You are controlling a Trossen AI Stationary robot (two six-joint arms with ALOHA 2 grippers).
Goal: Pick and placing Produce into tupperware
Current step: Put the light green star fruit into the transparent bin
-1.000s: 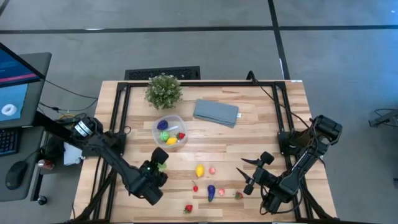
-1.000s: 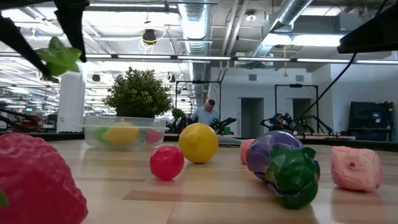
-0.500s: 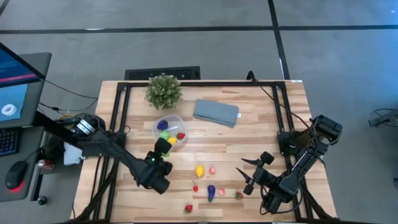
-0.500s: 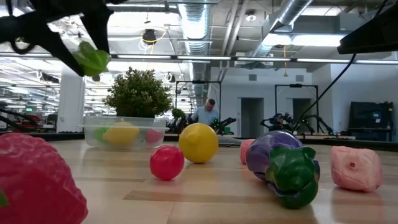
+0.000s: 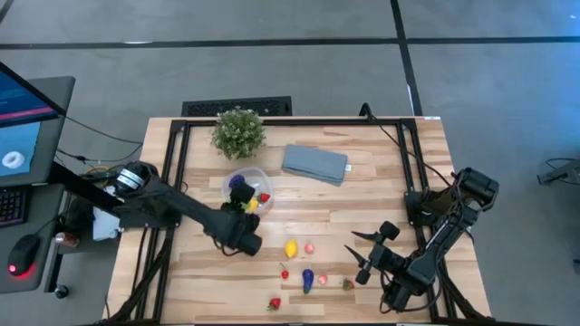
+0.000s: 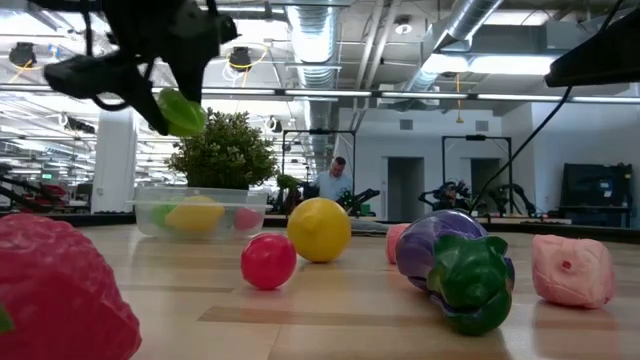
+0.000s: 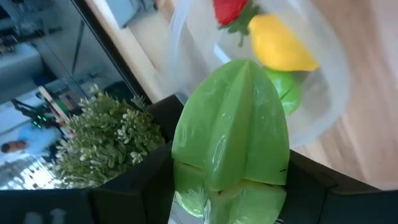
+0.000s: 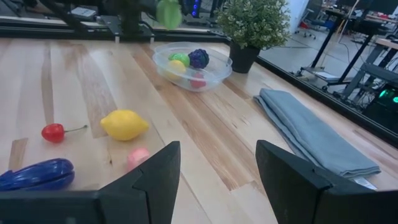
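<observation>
The left tool (image 5: 243, 210) hangs above the near rim of the clear round tupperware (image 5: 228, 186), clenched on a green ridged toy fruit (image 7: 233, 134) that sits wedged between its dark fingers (image 7: 137, 186); in the low view the fruit (image 6: 181, 111) hangs in the air above the container (image 6: 200, 212), in front of the potted plant (image 6: 222, 150). Inside the tupperware lie a yellow piece (image 7: 280, 45), a green piece (image 8: 180, 59), a dark purple-blue piece (image 8: 198, 58) and a red strawberry (image 7: 229, 9). The potted plant (image 5: 238, 131) stands just behind the container on the wooden surface (image 5: 381, 195), and a folded grey-blue cloth (image 5: 314, 164) lies to its right. Nearer the front edge, loose produce rests on the surface: a lemon (image 5: 291, 248), a small pink piece (image 5: 309, 247), a red cherry (image 5: 285, 273), a purple eggplant with a green cap (image 5: 307, 280), another pink piece (image 5: 323, 280) and two strawberries (image 5: 275, 304). Farther right, the right tool (image 5: 365, 254) waits low over the surface, close to the produce, its fingers (image 8: 155, 180) spread and holding nothing. In the low view a person (image 6: 333, 180) shows in the room far behind.
</observation>
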